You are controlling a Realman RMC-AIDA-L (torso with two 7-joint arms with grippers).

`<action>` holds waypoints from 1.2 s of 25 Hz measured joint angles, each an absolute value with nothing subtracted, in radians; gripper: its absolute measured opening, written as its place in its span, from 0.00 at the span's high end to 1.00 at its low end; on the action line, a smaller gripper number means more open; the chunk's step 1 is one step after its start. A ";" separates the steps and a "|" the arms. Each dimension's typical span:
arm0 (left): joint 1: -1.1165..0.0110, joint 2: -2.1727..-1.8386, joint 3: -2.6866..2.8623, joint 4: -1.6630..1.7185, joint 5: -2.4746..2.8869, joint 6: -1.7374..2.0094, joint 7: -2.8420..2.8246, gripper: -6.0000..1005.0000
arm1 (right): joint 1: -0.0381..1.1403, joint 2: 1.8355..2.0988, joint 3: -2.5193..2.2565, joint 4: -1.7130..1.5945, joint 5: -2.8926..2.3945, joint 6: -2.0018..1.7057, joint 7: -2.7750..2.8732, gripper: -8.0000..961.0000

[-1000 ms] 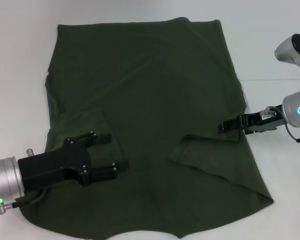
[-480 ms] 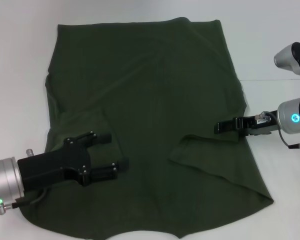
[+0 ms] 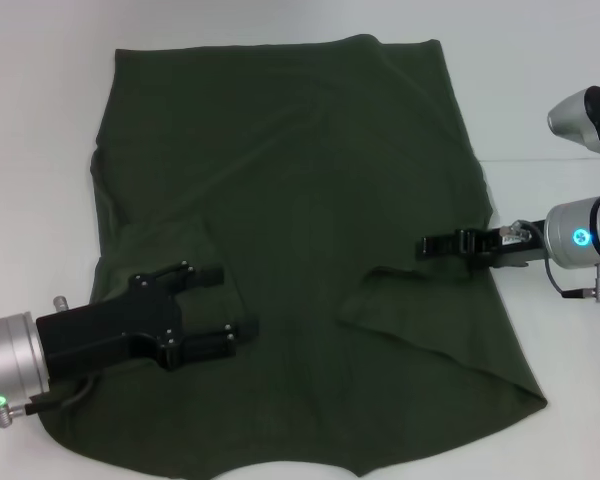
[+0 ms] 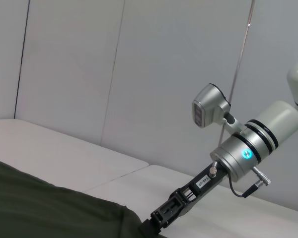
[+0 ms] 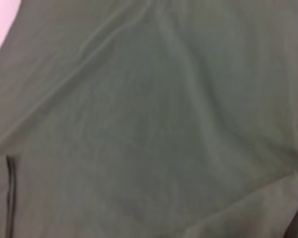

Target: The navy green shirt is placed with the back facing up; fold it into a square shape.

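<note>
The navy green shirt (image 3: 300,180) lies spread flat on the white table (image 3: 40,120), with a folded-in flap of cloth (image 3: 410,300) at its right side. My left gripper (image 3: 237,301) hovers open over the shirt's lower left part, nothing between its fingers. From the right, my right gripper (image 3: 427,245) reaches in over the shirt's right edge, low, just above the folded flap. The left wrist view shows the shirt's edge (image 4: 49,203) and the right gripper (image 4: 164,216) beyond it. Olive cloth (image 5: 149,124) fills the right wrist view.
White table surrounds the shirt on the left, far and right sides (image 3: 550,120). The shirt's near hem (image 3: 280,462) runs close to the table's front edge. A grey panelled wall (image 4: 139,74) stands behind the table.
My right gripper has slid leftward, farther in over the shirt's right edge. The left gripper and the shirt have stayed still.
</note>
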State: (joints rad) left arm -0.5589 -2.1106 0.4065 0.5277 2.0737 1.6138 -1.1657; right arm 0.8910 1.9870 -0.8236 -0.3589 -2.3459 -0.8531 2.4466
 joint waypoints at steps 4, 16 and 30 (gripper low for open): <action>-0.560 -2.110 0.407 0.528 2.074 1.614 -1.166 0.12 | 0.888 1.987 -0.821 -0.359 -2.280 -0.856 2.423 0.03; -0.560 -2.109 0.401 0.530 2.074 1.615 -1.166 0.12 | 0.898 1.983 -0.820 -0.364 -2.212 -0.862 2.408 0.04; -0.560 -2.109 0.405 0.532 2.063 1.626 -1.162 0.12 | 0.890 1.951 -0.922 -0.357 -2.233 -0.892 2.520 0.04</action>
